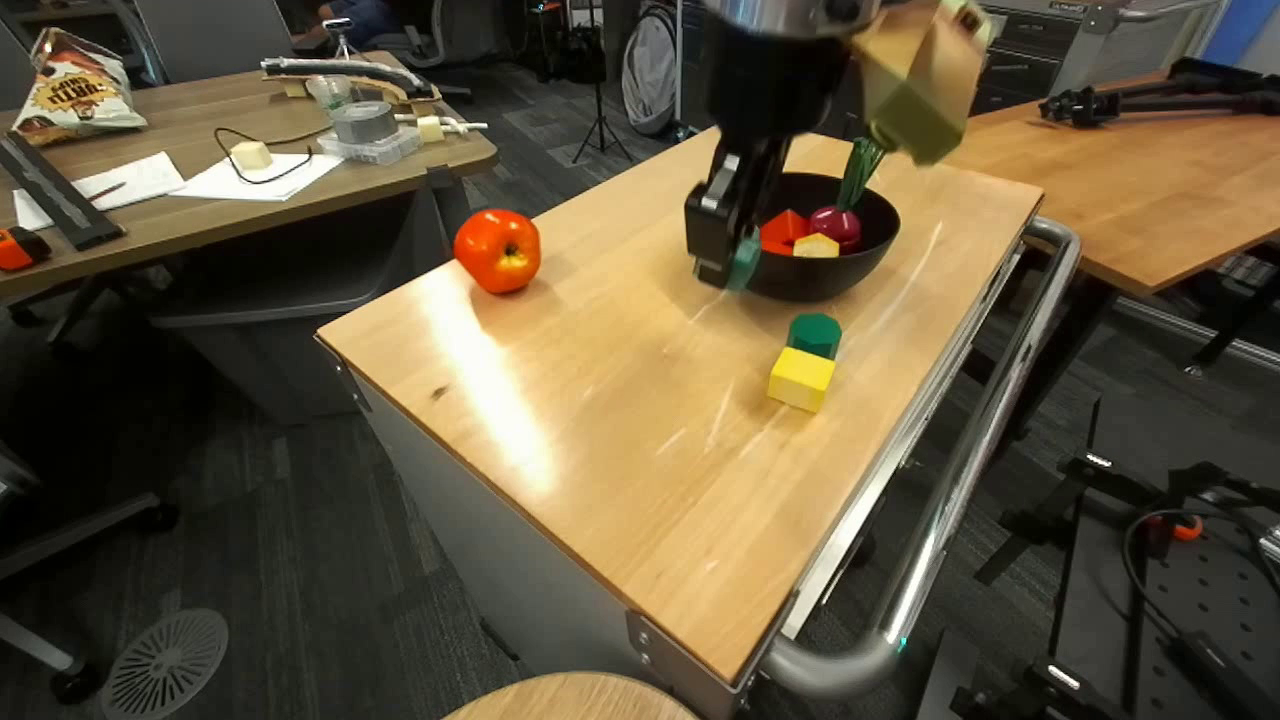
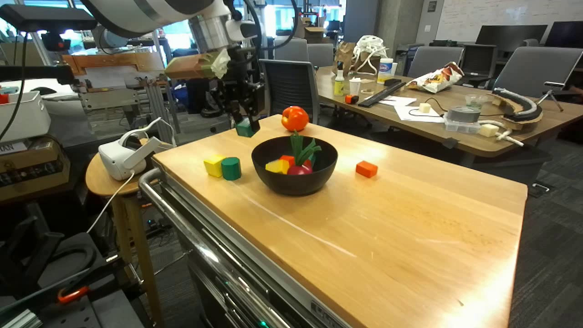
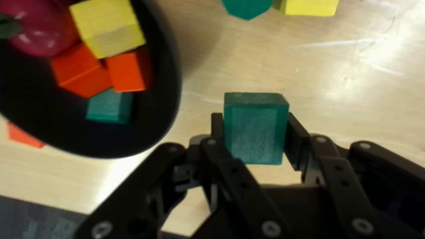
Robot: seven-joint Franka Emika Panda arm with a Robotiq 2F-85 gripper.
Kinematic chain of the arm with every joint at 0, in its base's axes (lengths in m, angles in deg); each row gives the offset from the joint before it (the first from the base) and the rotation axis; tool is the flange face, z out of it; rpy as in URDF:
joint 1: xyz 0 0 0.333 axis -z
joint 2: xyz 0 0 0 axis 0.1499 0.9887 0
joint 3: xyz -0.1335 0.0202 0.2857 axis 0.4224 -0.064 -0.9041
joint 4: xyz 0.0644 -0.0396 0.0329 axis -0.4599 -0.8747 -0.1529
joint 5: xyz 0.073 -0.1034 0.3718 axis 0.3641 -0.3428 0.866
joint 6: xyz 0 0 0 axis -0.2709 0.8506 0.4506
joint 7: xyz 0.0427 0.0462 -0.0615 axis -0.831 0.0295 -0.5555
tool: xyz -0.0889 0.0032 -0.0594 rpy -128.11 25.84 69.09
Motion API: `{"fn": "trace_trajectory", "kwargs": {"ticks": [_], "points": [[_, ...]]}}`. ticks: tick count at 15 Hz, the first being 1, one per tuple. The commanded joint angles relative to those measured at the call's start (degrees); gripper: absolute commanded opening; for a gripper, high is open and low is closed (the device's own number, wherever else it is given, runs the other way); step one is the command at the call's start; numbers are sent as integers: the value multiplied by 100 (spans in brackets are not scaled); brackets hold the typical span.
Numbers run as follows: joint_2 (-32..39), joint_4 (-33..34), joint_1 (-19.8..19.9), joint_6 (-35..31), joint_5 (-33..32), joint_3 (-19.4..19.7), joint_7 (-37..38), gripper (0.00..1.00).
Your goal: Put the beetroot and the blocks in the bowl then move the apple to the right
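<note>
Holding the green block [image 3: 254, 139] in the hand [image 3: 255, 125], closed on two opposite faces, up in the air over the counter [image 2: 387, 237]. Almost a cube, so without a long axis to care about. Is beside the bowl [image 2: 294, 184], apparently not yet above it. For the coming move, must mind one direction: from the hand to the bowl, along the counter, away from the corner near the stool [image 2: 98, 182], and a little toward the edge with the metal rail [image 1: 956, 490]. Cannot tell the clearance over the rim; would be wise to carry high, then lower into the bare part inside, on the side away from the rail. Can see in the bowl the beetroot [image 1: 833, 228], a yellow block [image 3: 109, 28], two red blocks [image 3: 127, 71] and one more green block [image 3: 108, 106]. Can find outside, toward the rail edge, a loose green block [image 2: 231, 168] and a loose yellow block [image 2: 214, 165], side by side; past the bowl, a loose red block [image 2: 366, 169]. Should leave for later the apple [image 2: 295, 118], near the opposite edge.
</note>
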Motion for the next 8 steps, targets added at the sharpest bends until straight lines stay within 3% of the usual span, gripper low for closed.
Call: {"fn": "trace_trajectory", "kwargs": {"ticks": [1,4,8], "points": [[-1094,-358,435,33,-750,54,563,19],[-1004,-219,1001,131,-1580,-60,1255,19],[-397,-159,1204,119,-1763,-6,1651,19]]}}
